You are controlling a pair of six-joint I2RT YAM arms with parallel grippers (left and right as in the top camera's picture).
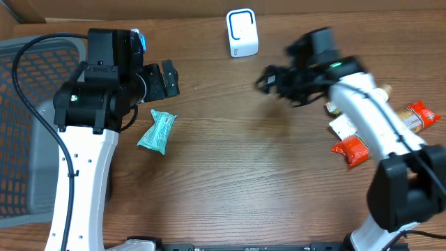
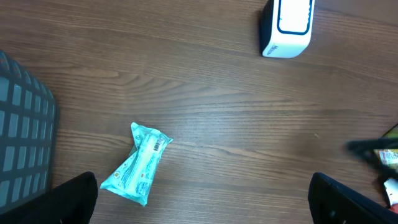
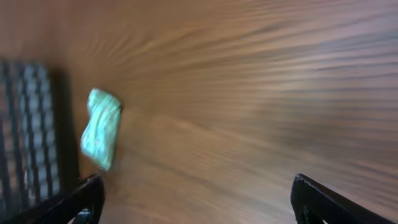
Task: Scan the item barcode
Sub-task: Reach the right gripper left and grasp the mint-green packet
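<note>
teal packet [image 1: 157,131] lying flat on the bench [image 1: 237,174], left of centre, close to the grey basket [image 1: 28,104] and well short of the white scanner [image 1: 242,33] up at the far edge. the left claw [image 1: 162,80] hangs just beyond it, jaws spread wide with nothing between them. from its wrist camera the packet sits low and left in the frame, nearer the left finger [image 2: 74,199] than the right. its long axis runs on a slant, upper right to lower left, barcode label [image 2: 157,144] face up at the upper end. the right claw [image 1: 268,79] is out over mid-bench, well apart from the packet. its wrist view is smeared, but the fingers show wide at the frame corners and empty. so the left arm is clearly the nearer one. my read: it needs a short drop toward its own base, and the wrist turned so the jaws close across the slant rather than along it.
</note>
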